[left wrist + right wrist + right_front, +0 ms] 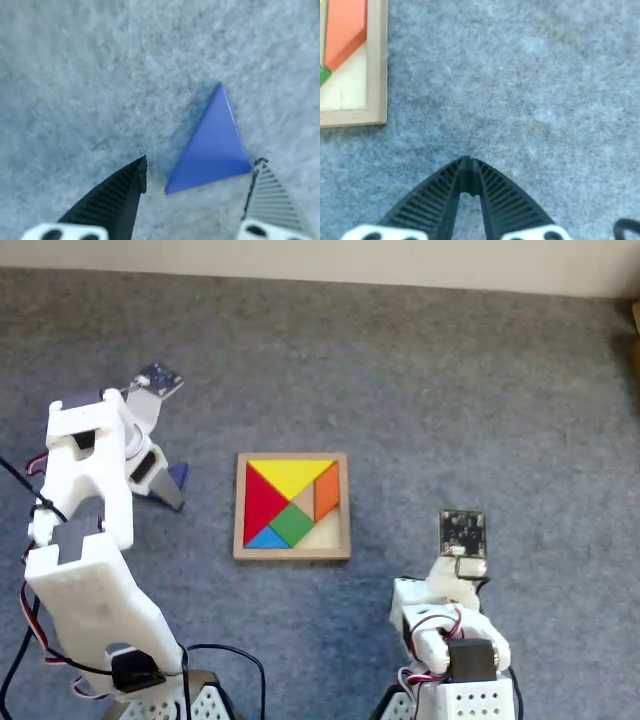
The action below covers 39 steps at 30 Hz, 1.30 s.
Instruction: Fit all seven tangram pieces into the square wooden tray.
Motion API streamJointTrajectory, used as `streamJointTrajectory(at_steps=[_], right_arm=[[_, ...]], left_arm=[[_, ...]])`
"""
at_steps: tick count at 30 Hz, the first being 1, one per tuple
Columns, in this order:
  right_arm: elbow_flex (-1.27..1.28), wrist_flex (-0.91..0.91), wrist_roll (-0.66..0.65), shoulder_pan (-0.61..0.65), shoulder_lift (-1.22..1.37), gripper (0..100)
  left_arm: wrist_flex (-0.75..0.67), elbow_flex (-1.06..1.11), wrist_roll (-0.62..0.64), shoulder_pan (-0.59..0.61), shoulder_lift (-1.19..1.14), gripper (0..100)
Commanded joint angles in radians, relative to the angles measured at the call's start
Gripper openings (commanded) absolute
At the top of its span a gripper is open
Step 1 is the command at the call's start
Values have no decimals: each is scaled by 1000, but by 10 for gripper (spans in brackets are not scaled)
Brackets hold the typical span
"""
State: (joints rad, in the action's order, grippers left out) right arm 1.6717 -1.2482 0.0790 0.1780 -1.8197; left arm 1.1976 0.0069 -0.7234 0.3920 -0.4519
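Just one blue triangle outside the tray

Down in the left wrist view, the blue triangle [210, 145] lies flat on the grey carpet [75, 75], right of the frame's centre. The left gripper [200, 167] has its jaws spread to either side of it. The pale fingertip sits against the triangle's lower right corner, and the black fingertip stands just beside the lower left corner with a sliver of carpet between them.

From the high view, this piece [178, 476] is left of the wooden tray [292, 556], well apart from it. The tray lies mid-frame and holds a yellow triangle [290, 477], a red triangle [260, 505], an orange parallelogram [326, 492], a green square [292, 525] and a light blue triangle [267, 538]. Bare wood shows at its lower right.

The right gripper [467, 172] has its jaws pressed together over carpet, with the tray's corner [377, 60] at the frame's upper left.
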Motion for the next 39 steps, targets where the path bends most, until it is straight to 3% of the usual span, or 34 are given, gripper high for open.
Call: streamJointTrajectory(at_steps=[1,11,28,39], right_arm=[[131,-2,5,-18,-16,5],[131,-2,5,-18,-16,5],[131,-2,5,-18,-16,5],[131,-2,5,-18,-16,5]], left_arm=[[-29,-44,-49,-7,10,325],[-49,-48,-55,-48,-30,324],[-83,-53,-49,-84,-93,133],[129,-44,5,-131,77,87]])
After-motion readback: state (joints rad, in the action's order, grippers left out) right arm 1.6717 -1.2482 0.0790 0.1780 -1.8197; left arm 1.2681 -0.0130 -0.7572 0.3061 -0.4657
